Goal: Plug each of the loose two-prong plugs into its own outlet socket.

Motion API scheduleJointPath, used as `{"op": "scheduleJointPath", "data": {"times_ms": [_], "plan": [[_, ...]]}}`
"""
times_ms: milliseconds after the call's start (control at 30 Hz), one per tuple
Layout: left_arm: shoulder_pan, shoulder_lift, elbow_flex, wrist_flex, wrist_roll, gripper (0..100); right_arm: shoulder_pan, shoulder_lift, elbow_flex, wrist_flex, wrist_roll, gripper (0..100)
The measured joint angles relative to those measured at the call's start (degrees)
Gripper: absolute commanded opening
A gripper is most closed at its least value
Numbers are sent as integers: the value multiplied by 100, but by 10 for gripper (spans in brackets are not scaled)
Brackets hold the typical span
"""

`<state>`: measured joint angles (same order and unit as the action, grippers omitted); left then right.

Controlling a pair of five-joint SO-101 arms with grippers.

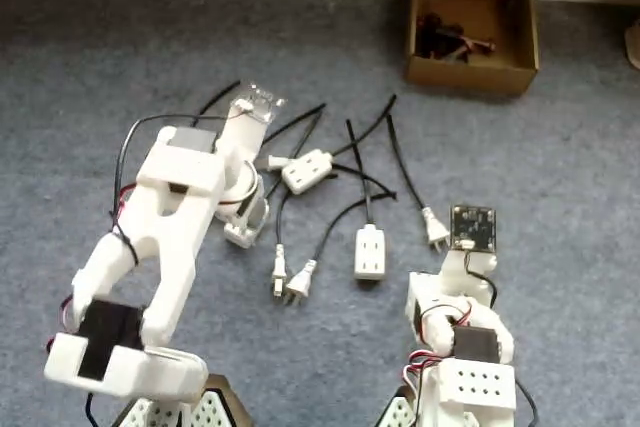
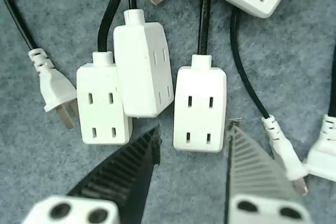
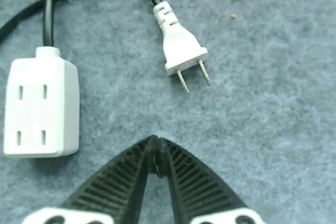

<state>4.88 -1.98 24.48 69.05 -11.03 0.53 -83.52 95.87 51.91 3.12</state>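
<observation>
L gripper (image 2: 193, 128) spread wide, a tip at each side of a socket (image 2: 199, 103) on the rug (image 2: 42, 171). 2 more sockets (image 2: 102, 103) touching, just beside. R gripper (image 3: 156, 148) closed tight, empty; plug (image 3: 181, 51) near its tips, prongs toward them, w/ other socket (image 3: 41, 106) beside.

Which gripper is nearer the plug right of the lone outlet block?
Right. The right gripper sits short of the plug, jaws shut; the left gripper is over the outlet cluster.
</observation>
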Motion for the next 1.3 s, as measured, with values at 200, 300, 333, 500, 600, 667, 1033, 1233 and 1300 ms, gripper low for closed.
{"op": "scheduleJointPath", "data": {"times_ms": [200,300,333,500,600,667,1033,1233,1300], "plan": [[9,782,-448,0,18,253,0,0,0,0,0,6],[44,985,-484,0,9,253,0,0,0,0,0,6],[44,1037,-484,0,9,253,0,0,0,0,0,6],[44,1204,-484,0,9,252,0,0,0,0,0,6],[44,1310,-484,0,9,252,0,0,0,0,0,6],[44,1398,-484,0,9,229,0,0,0,0,0,6],[53,1591,-484,0,26,85,0,0,0,0,0,6],[53,1591,-484,0,26,84,0,0,0,0,0,6],[53,1591,-484,0,26,84,0,0,0,0,0,6]]}}
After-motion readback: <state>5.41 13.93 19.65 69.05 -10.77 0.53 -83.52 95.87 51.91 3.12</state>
